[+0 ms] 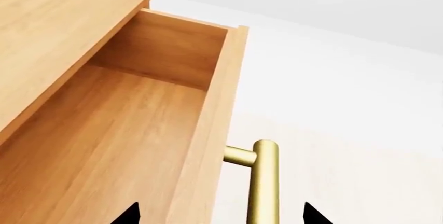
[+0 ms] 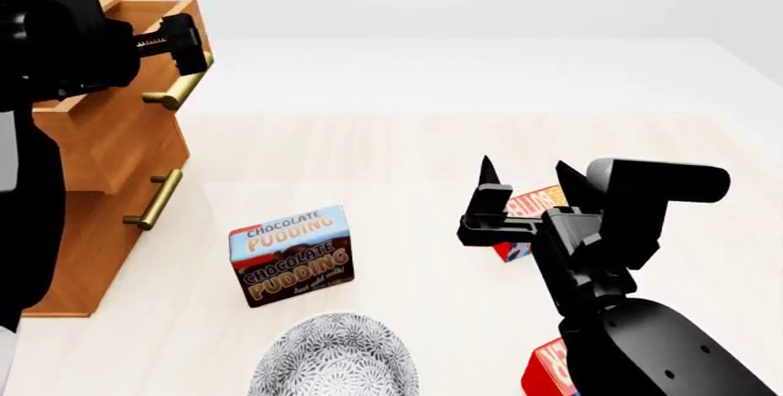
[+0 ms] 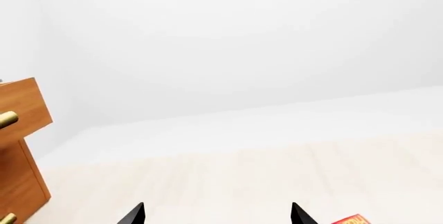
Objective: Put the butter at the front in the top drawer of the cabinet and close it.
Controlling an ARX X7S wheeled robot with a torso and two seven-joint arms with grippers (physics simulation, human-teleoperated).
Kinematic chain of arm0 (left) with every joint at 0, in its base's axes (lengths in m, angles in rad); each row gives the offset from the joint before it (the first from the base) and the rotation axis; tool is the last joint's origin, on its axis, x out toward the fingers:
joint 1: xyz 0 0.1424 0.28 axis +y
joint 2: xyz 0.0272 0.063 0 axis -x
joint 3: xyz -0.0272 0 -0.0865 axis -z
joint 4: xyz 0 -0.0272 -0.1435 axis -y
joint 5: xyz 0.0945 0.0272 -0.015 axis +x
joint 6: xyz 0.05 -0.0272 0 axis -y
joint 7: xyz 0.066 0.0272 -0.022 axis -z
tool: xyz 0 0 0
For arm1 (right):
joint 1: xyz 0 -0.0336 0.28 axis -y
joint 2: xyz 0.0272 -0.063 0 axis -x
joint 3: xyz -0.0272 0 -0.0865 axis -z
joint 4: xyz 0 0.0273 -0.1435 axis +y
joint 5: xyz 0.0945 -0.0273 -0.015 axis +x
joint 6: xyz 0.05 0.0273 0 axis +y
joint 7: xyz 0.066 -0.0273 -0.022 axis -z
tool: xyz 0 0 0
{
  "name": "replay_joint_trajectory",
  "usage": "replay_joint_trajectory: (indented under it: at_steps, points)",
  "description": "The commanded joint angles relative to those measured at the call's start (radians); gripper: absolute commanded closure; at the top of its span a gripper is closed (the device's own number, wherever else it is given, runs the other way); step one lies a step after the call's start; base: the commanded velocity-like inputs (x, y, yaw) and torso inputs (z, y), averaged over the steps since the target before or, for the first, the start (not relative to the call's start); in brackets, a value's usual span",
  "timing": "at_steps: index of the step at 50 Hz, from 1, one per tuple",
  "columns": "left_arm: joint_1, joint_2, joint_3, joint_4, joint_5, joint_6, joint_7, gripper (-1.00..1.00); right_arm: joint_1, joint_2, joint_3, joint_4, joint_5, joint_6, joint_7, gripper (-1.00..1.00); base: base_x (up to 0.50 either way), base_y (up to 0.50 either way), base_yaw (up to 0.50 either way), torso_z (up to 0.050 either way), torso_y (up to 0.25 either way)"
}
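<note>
with the top drawer pulled out and empty, left gripper jaws apart at its handle, right gripper jaws apart above the red box, likely the butter, still on the bench.

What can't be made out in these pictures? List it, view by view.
Head view: the red box, its label mostly covered by the right gripper.
Head view: a second red box, behind the right arm, cut by the bottom edge.
Head view: the patterned bowl, cut by the bottom edge.
Left wrist view: the top drawer's near part, off frame.
</note>
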State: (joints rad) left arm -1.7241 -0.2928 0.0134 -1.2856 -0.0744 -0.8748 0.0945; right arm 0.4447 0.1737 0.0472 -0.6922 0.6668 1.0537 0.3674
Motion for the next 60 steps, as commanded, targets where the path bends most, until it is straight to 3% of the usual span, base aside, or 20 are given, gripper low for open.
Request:
replay_joint_trajectory:
  at_steps: [1,43,60]
  points:
    - [0.04,0.009,-0.043,-0.021,0.004,-0.01,0.018,-1.0,-0.002,0.004,-0.001,0.0,0.01,-0.005,0.008,-1.0,0.0,0.0,0.0,0.0,0.0]
    - [0.127,0.086,-0.056,0.204,-0.046,-0.147,0.136,-1.0,0.002,0.02,-0.003,-0.009,0.048,-0.003,0.052,-1.0,0.0,0.0,0.0,-0.001,0.0]
    - [0.07,0.131,-0.067,0.005,-0.067,-0.018,0.186,-1.0,-0.016,0.028,0.04,-0.046,0.087,-0.003,0.078,-1.0,0.0,0.0,0.0,-0.001,0.0]
